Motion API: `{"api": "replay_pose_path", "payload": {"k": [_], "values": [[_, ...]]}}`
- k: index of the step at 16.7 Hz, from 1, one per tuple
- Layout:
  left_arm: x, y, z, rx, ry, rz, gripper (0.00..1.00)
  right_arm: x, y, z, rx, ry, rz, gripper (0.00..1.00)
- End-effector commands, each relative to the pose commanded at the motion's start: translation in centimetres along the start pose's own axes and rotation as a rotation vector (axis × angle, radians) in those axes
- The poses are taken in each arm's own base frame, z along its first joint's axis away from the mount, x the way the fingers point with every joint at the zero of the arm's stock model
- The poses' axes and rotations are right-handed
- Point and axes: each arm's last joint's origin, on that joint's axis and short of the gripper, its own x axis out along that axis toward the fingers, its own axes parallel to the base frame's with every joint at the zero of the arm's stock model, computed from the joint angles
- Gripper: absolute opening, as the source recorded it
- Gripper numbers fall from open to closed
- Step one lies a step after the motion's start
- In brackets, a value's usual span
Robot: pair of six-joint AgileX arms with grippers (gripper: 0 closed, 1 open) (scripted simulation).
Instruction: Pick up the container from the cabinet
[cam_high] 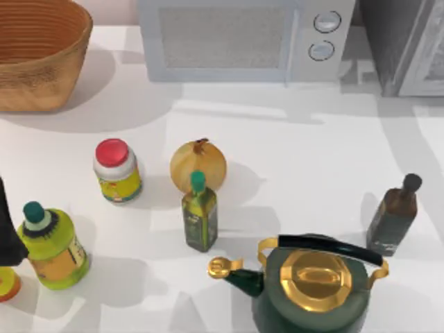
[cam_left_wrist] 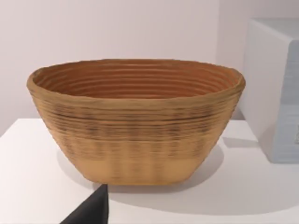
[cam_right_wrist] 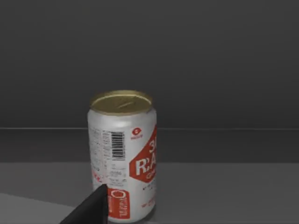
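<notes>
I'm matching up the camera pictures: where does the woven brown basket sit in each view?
Top view: the woven brown basket at the table's far left corner, left of the white microwave.
Left wrist view: mid-picture, upright on the white table, the microwave's pale side beside it.
Right wrist view: faces a white and red can on a dark grey surface instead.
Shared landmark: the microwave.

A matte black, tapering left arm [cam_high: 7, 225] shows as a dark wedge at the tabletop's left edge. In each wrist view a black, angular, plain-surfaced finger tip [cam_left_wrist: 91, 210] [cam_right_wrist: 91, 207] shows.
</notes>
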Motion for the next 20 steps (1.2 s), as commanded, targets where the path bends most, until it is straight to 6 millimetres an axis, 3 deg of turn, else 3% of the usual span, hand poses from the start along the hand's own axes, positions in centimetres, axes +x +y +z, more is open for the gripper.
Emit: {"api": "replay_pose_path", "payload": {"k": [7,14,20], "values": [[0.0,0.0,0.0,0.000,0.000,0.000,1.00,0.4,0.1,0.0,-0.001,0.002,-0.003,1.00],[0.0,0.0,0.0,0.000,0.000,0.000,1.00,3.2,4.4,-2.5,0.001,-0.011,-0.008,1.00],[0.0,0.0,0.0,0.000,0.000,0.000,1.00,3.6,4.4,-2.4,0.001,-0.010,-0.009,1.00]]}}
